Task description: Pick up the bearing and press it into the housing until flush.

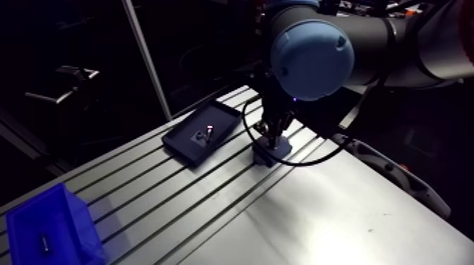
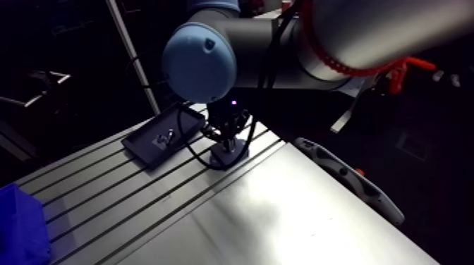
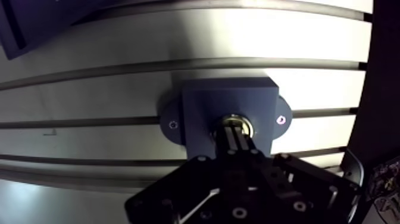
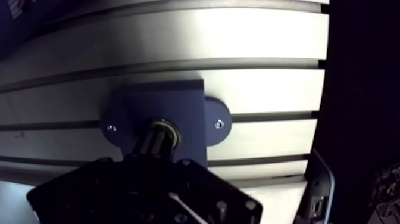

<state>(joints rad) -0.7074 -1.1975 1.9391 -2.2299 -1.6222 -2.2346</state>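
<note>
Bearing, a small bright metal ring (image 3: 238, 118), is seen in the wrist view seated in the central bore of the dark blue-grey block housing (image 3: 202, 110), which stands on the slotted aluminium table (image 3: 89, 104). The black two-finger gripper (image 3: 236, 132) is closed, its tips brought together on the ring with nothing clamped between them. Whether the ring is flush cannot be told. Cocking is judged the likeliest fault: if force is applied off-centre, the ring could be jammed tilted in the bore, or the tips could slip off its face. In the arm view, the gripper is shown upright over the housing. A dark shallow tray (image 1: 222, 116) lies near, a blue plastic bin (image 1: 46, 229) well apart, and bare tabletop is left all round the housing.
</note>
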